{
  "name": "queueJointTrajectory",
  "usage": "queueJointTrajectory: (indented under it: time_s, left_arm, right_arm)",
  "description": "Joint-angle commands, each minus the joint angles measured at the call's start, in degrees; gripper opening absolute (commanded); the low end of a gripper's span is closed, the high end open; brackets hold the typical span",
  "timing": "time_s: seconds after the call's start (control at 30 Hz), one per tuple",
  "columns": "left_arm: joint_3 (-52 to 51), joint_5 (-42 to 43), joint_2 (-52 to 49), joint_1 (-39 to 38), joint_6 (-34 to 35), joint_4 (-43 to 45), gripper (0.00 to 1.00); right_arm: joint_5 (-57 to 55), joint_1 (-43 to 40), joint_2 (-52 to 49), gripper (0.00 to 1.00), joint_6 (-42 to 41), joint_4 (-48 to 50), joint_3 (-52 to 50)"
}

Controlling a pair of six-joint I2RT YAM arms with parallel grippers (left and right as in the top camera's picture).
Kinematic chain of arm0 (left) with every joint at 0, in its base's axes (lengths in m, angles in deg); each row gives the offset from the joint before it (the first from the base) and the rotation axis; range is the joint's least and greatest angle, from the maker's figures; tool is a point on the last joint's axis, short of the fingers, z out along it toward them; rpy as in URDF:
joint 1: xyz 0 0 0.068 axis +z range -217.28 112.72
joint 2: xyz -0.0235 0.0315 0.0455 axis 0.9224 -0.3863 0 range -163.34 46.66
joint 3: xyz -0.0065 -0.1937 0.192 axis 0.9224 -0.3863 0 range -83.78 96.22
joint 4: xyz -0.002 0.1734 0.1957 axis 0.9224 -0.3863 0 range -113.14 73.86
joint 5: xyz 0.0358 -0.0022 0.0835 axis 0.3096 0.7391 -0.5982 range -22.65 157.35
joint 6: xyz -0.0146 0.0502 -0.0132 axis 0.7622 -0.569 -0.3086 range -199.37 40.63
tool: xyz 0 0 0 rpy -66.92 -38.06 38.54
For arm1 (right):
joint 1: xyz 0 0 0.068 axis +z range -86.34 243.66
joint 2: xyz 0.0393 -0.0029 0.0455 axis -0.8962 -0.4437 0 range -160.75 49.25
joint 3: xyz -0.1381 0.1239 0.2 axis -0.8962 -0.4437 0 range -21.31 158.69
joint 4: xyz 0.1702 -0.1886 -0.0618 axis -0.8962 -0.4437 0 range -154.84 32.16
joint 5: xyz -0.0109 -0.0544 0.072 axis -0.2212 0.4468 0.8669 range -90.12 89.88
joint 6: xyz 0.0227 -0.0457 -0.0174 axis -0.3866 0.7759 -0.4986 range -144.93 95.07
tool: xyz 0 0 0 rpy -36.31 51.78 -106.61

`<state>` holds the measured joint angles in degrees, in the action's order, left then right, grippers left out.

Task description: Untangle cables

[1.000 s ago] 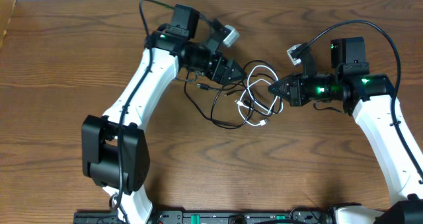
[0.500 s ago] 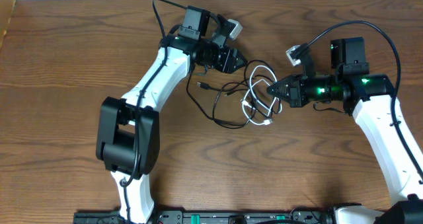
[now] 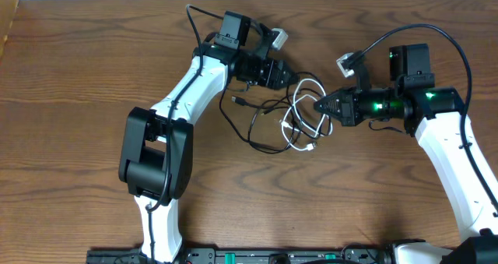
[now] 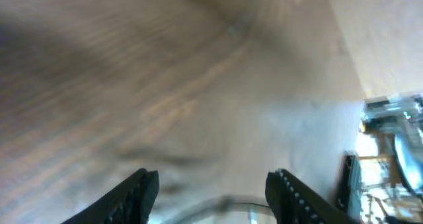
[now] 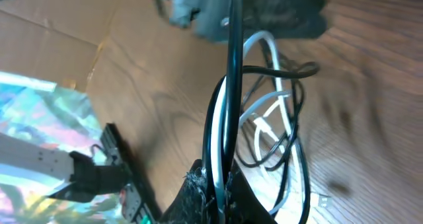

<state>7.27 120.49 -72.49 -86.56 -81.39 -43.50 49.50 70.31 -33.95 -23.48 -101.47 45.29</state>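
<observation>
Two limp cords: thin white cable (image 5: 272, 52), thin black cable (image 5: 231, 65); right end effector (image 3: 317, 104) clamps both; left end effector (image 4: 211, 181) spread wide. Grasp away from plugs.

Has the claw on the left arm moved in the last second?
Yes. The left gripper has shifted sideways, closer to the right gripper, which stayed put.

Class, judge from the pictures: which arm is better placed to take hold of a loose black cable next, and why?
Left, probably. The left gripper is open and empty beside the black cables, while the right gripper is shut on the white cable and a black strand.
</observation>
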Motion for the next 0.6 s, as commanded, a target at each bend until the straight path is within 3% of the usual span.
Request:
queueJointTrajectory:
  time_s: [0.0,0.23,0.33,0.57]
  left_arm:
    - [-0.44,4.26,-0.11,2.12,-7.48,-3.93,0.58]
    - [-0.44,1.62,0.00,7.91,-15.02,-16.59,0.58]
    - [-0.44,-2.14,0.37,9.07,-18.91,-21.33,0.58]
    - [-0.44,-4.79,2.73,6.71,-19.37,-24.94,0.59]
  right_arm:
    - [-8.20,-0.57,0.24,0.10,-3.21,-0.17,0.83]
    - [-24.98,-0.35,-0.79,0.31,-12.55,-0.83,0.76]
    - [-32.28,-0.22,-1.70,0.35,-18.21,-1.44,0.76]
    - [-36.04,-0.42,-5.99,0.48,-23.06,-2.05,0.74]
